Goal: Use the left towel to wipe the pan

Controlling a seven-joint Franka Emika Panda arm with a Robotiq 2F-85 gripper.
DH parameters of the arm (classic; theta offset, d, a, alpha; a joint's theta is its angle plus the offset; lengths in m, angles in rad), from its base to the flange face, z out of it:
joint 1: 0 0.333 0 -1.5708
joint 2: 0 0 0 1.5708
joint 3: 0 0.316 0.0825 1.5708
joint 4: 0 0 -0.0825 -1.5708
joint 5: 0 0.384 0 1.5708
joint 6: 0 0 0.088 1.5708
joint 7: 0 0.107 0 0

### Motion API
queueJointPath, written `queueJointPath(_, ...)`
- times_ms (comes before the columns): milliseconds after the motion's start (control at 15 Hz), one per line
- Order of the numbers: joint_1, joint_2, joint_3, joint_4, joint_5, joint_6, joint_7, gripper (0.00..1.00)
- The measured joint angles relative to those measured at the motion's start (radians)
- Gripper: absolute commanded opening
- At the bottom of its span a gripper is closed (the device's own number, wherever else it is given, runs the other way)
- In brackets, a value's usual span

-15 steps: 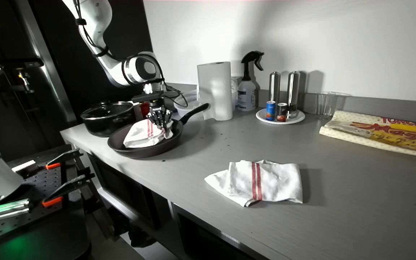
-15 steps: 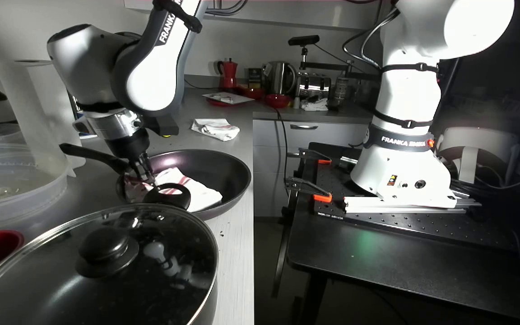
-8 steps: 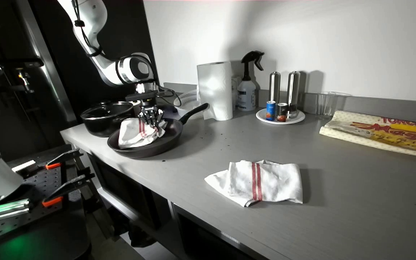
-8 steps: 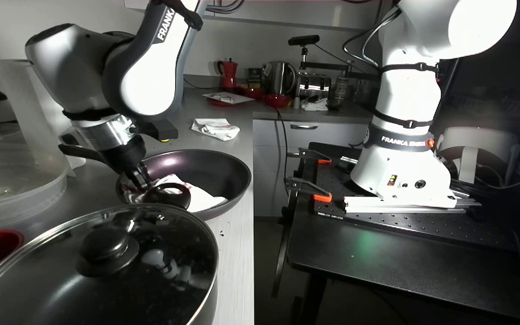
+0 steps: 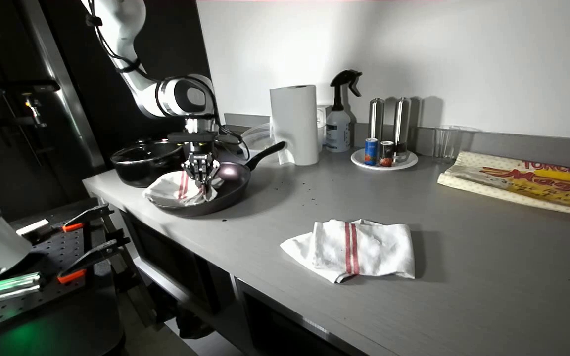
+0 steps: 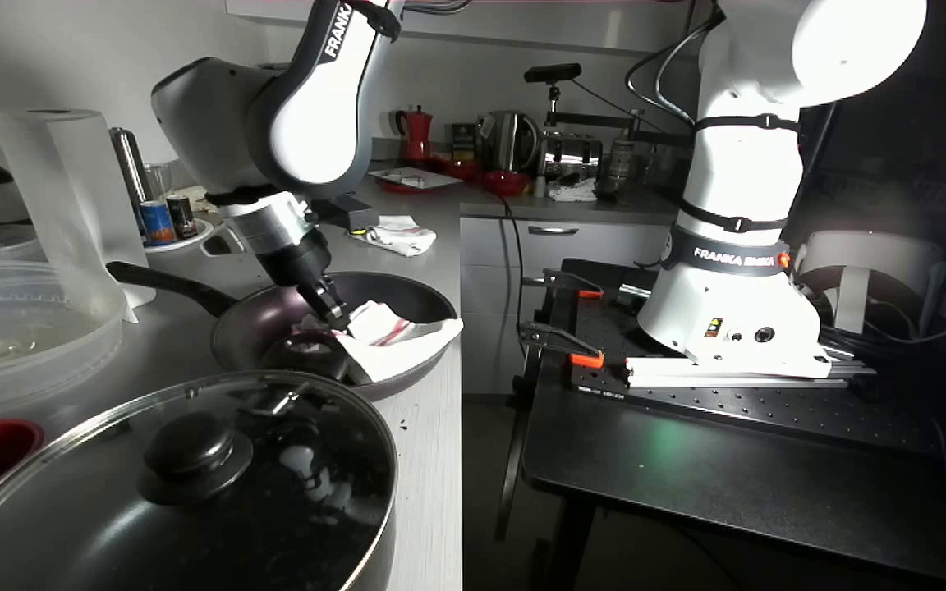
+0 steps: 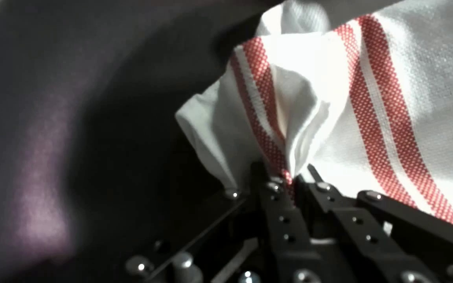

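The left towel (image 5: 168, 185), white with red stripes, is in the pan (image 6: 255, 328), and one part of it reaches over the pan's rim, as both exterior views show. The gripper (image 7: 288, 182) is above the pan, slightly tilted in an exterior view, and its jaws are pinching a fold of this towel; in the wrist view one red stripe enters between the fingers (image 7: 279, 212). Around this place the cloth is gathered and wrinkled. Whether the fingers also touch the bottom of the pan, I cannot tell.

The pan stands on the grey countertop (image 5: 463, 296), just beside a black pot (image 5: 139, 175) with a glass lid (image 6: 292, 460). Its handle (image 5: 265, 154) points toward a paper roll (image 5: 295, 123). A second towel (image 5: 379, 247), also striped, lies folded on the countertop, well apart from the pan. Near the wall, a white plate (image 5: 357, 159) bears two small cans (image 5: 371, 152).
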Motion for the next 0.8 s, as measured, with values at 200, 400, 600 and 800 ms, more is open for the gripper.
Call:
queueJointPath(200,-0.054,-0.024,-0.007,-0.041,0.000,0.028,-0.014,0.03)
queueJointPath(400,-0.078,-0.025,-0.027,-0.032,0.000,0.062,-0.012,0.03)
queueJointPath(600,-0.082,-0.024,-0.045,-0.004,0.000,0.088,-0.006,0.03)
queueJointPath(800,-0.079,-0.014,-0.055,0.033,-0.001,0.097,0.006,0.03)
